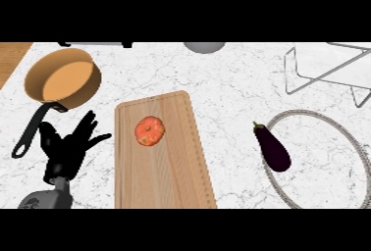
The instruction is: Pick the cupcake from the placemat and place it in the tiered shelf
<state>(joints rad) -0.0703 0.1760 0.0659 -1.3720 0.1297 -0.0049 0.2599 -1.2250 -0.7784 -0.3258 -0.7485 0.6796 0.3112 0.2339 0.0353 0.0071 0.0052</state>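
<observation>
Resting hand: left hand [69,147] was open, fingers spread.
Cupcake: none showed; an eggplant [272,149] lay on the placemat [308,113], at its left edge.
Advice: confirm the target before reaching; the shelf [290,73] stood beyond.

The table [217,73] looks like white marble with grey veins, the chopping board [163,166] is pale grained wood, the shelf [326,73] is thin grey metal wire, the aubergine [272,148] has glossy purple skin, the pan [62,78] is matt orange

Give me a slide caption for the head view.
Left hand open beside cutting board holding a tomato; eggplant on placemat.
</observation>
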